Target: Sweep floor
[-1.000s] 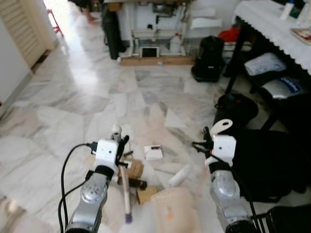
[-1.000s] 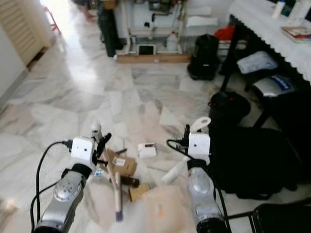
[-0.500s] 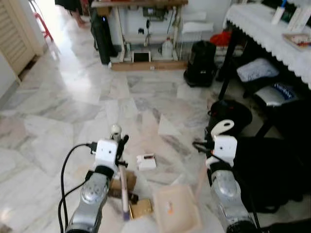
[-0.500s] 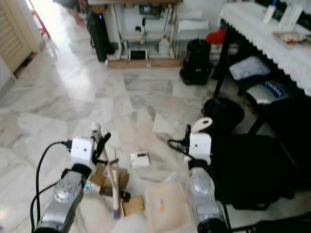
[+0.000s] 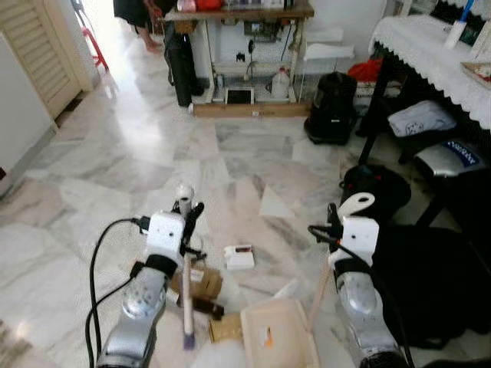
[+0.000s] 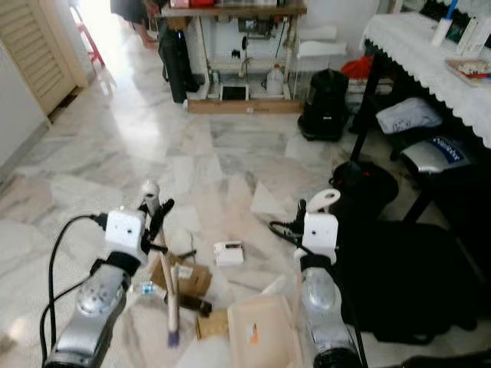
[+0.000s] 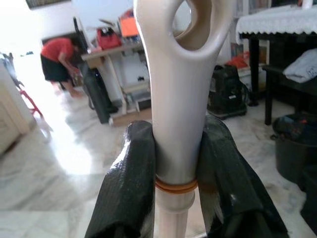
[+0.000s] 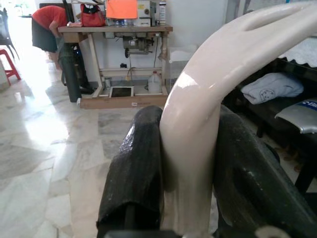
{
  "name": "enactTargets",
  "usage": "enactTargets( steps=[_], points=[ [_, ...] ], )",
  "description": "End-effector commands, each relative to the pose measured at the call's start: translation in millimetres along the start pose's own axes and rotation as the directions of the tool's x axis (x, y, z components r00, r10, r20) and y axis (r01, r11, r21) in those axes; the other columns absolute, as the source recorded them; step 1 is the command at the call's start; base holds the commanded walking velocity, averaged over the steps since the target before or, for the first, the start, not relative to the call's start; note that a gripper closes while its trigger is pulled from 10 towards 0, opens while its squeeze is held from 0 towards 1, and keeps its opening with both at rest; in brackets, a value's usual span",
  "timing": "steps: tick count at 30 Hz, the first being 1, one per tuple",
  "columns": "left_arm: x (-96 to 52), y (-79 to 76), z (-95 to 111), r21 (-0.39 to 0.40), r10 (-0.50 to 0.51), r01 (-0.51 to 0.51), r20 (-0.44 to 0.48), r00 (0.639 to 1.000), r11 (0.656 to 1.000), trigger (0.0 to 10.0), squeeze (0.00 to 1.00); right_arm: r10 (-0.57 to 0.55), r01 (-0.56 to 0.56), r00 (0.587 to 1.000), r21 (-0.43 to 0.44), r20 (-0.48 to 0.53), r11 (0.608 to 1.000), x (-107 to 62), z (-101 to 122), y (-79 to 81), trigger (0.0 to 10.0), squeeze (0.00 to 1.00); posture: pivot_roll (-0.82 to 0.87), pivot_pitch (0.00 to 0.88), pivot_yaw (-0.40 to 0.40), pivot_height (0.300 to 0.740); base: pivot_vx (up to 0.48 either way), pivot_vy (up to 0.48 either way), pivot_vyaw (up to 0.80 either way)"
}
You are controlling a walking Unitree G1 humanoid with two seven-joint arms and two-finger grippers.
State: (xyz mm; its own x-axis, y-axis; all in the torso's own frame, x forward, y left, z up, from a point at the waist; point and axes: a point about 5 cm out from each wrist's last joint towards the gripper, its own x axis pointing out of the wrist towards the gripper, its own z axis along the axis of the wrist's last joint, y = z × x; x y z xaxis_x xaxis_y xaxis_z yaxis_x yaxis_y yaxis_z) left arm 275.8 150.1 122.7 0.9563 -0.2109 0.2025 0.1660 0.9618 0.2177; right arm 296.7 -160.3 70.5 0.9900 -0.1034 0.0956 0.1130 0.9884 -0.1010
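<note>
Broom point(image 5: 186, 295): cream handle with a looped top, clamped in the left pincer point(image 7: 174, 166); shaft slants down toward the floor, purplish tip low, beside the litter.
Left pincer: both black fingers point(image 7: 132, 173) pressed against the broom handle just above an orange band; raised over the marble floor point(image 5: 115, 169), left of the litter.
Dustpan point(image 5: 278, 336): cream tray flat on the floor, near the bottom edge of the head views, between the two arms; thin stick handle rising from it to the right pincer point(image 8: 190, 163).
Right pincer: closed on the curved cream top of the dustpan handle, a black finger on each side.
Litter: brown cardboard pieces point(image 5: 201, 280), a dark bottle-like item point(image 5: 203, 307), a small white box point(image 5: 240, 256), lying just ahead of the dustpan; a pale paper sheet point(image 5: 275, 205) at the dustpan's far edge.
Floor: grey-veined white marble, glare toward the far left.
Right side: black bags point(image 5: 430, 268) beside the right arm; table with white lace cloth point(image 5: 430, 46) at the far right, folded items beneath.
Far wall: workbench point(image 5: 242, 11) with clutter, white jug point(image 5: 281, 83) and black bag point(image 5: 331, 107) below.
Person: red top, bent over near the workbench point(image 8: 47, 27).
Left edge: louvred door point(image 5: 38, 46).
</note>
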Motion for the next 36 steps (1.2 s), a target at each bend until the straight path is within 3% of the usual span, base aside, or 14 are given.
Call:
enactTargets(
  steps=[1, 3, 8, 17, 24, 29, 36],
  points=[
    [-2.7, 5.8, 15.0, 0.045, -0.002, 0.0, 0.042, 0.999, 0.999, 10.0, 0.0, -0.02, 0.02, 1.0, -0.007, 0.015, 1.0, 2.0, 3.6, -2.5, 10.0, 0.0, 0.09, 0.023, 0.043, 0.74, 0.0, 0.0, 0.0],
    [-5.1, 6.8, 16.1, 0.065, -0.007, 0.005, 0.033, 0.999, 0.998, 10.0, 0.0, -0.024, 0.024, 1.0, -0.009, 0.012, 1.0, 1.9, 3.1, -2.8, 10.0, 0.0, 0.09, 0.024, 0.043, 0.74, 0.0, 0.0, 0.0],
    [-12.3, 13.7, 1.0, 0.181, 0.031, -0.011, -0.111, 0.993, 0.983, 10.0, 0.0, -0.043, 0.042, 0.999, -0.032, -0.023, 0.999, 1.9, -2.3, -4.6, 10.0, 0.0, 0.1, 0.029, 0.042, 0.74, 0.0, 0.0, 0.0],
    [-17.2, 20.0, -22.9, 0.225, 0.11, -0.043, -0.295, 0.949, 0.973, 10.0, 0.0, -0.096, 0.09, 0.992, -0.073, -0.077, 0.993, -1.4, -12.2, -12.5, 10.0, 0.0, 0.09, 0.038, 0.046, 0.74, 0.0, 0.0, 0.0],
    [-14.7, 20.7, -37.4, 0.085, 0.13, -0.106, -0.365, 0.922, 0.991, 10.0, 0.0, -0.124, 0.112, 0.985, -0.1, -0.122, 0.989, -4.7, -21.7, -15.6, 10.0, 0.0, 0.09, 0.049, 0.045, 0.74, 0.0, 0.0, 0.0],
    [-8.6, 17.9, -36.6, -0.039, 0.088, -0.107, -0.335, 0.938, 0.993, 10.0, 0.0, -0.129, 0.117, 0.981, -0.089, -0.143, 0.989, -5.9, -26.7, -15.2, 10.0, 0.0, 0.09, 0.058, 0.046, 0.74, 0.0, 0.0, 0.0],
    [-3.2, 13.9, -33.3, -0.135, 0.056, -0.099, -0.294, 0.954, 0.986, 10.0, 0.0, -0.138, 0.132, 0.977, -0.047, -0.161, 0.99, -7.1, -30.7, -13.1, 10.0, 0.0, 0.09, 0.064, 0.05, 0.74, 0.0, 0.0, 0.0]
  ],
)
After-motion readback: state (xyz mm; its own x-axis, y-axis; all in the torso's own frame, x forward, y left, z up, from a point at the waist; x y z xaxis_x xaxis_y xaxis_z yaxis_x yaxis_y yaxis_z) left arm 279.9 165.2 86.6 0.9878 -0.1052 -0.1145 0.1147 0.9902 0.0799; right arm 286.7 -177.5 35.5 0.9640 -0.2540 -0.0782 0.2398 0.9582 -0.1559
